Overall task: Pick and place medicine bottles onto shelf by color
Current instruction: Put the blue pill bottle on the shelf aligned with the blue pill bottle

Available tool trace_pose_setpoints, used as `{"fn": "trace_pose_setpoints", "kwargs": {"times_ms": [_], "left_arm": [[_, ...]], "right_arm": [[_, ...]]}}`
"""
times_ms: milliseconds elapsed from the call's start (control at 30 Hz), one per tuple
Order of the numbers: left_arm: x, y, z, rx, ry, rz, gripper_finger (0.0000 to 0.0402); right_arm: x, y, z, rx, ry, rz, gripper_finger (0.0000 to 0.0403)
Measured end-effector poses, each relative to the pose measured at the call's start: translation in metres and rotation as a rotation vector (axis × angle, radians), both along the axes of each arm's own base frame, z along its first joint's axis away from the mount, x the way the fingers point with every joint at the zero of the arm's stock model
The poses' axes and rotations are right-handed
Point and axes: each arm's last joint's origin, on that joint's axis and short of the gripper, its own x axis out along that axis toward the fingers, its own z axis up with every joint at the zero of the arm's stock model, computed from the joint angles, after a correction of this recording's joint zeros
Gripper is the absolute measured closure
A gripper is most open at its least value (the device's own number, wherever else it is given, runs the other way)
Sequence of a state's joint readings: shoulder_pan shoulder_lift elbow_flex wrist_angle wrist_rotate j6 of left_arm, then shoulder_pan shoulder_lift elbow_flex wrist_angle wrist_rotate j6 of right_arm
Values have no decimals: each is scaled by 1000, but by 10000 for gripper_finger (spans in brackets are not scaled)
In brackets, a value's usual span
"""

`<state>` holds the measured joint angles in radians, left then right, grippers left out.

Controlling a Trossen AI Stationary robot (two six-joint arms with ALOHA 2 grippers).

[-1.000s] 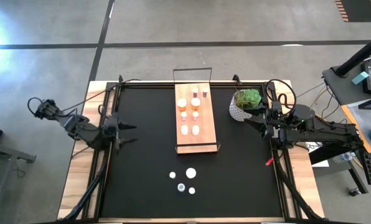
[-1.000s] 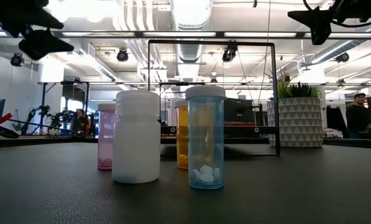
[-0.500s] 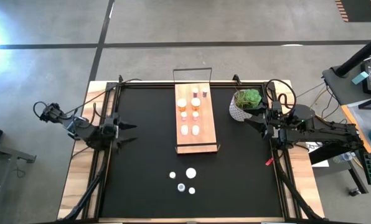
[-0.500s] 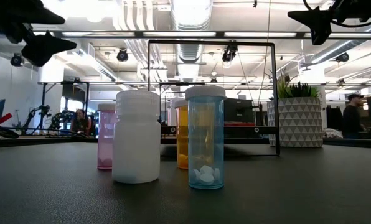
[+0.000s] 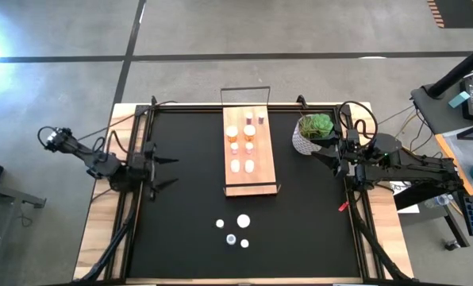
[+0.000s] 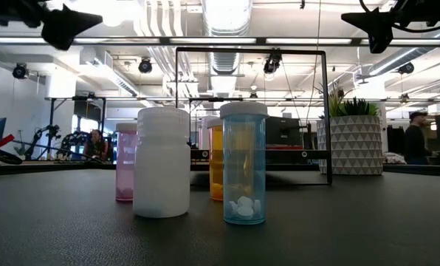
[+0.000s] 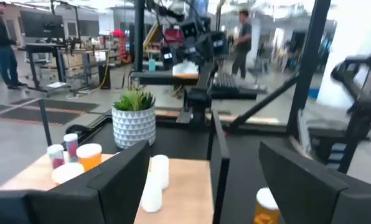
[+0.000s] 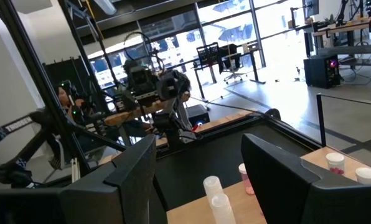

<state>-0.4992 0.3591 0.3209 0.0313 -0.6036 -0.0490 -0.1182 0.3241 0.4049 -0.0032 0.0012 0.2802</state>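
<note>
A: What is standing nearest the low camera?
B: Four loose medicine bottles (image 5: 236, 232) are standing on the black mat (image 5: 189, 199): blue bottle (image 6: 243, 162), white bottle, orange bottle, pink bottle (image 6: 125, 162).
A: And beyond them?
B: The shelf (image 5: 249, 179) is carrying eight bottles. The left gripper (image 5: 167, 171) is hanging with fingers apart near the mat's left edge; the right gripper (image 5: 320, 152), fingers likewise apart, is hanging beside the plant (image 5: 313, 132).
</note>
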Motion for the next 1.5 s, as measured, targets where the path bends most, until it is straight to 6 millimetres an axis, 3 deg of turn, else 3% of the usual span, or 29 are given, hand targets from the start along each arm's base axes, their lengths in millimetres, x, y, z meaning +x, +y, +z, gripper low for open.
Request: {"fn": "trace_pose_setpoints", "kwargs": {"times_ms": [200, 433, 500, 567, 700, 933, 1133, 1233, 1400, 1500], "left_arm": [[28, -15, 28, 61, 60, 0, 116], [99, -56, 40, 116, 220, -12, 116], [122, -70, 36, 102, 284, -12, 116], [146, -83, 44, 48, 260, -5, 116], [186, -110, 34, 16, 316, -9, 116], [237, -157, 28, -65, 319, -42, 116], [257, -185, 17, -64, 338, -115, 116], [259, -196, 1, -72, 382, -144, 116], [259, -203, -10, -256, 423, -168, 116], [256, -205, -19, -265, 479, -151, 116]], "right_arm": [[0, 0, 0, 0, 0, 0, 177], [0, 0, 0, 0, 0, 0, 177], [0, 0, 0, 0, 0, 0, 177], [0, 0, 0, 0, 0, 0, 177], [0, 0, -1, 1, 6, 0, 177], [0, 0, -1, 1, 8, 0, 177], [0, 0, -1, 1, 8, 0, 177], [0, 0, -1, 1, 8, 0, 177], [0, 0, -1, 1, 8, 0, 177], [0, 0, -1, 1, 8, 0, 177]]}}
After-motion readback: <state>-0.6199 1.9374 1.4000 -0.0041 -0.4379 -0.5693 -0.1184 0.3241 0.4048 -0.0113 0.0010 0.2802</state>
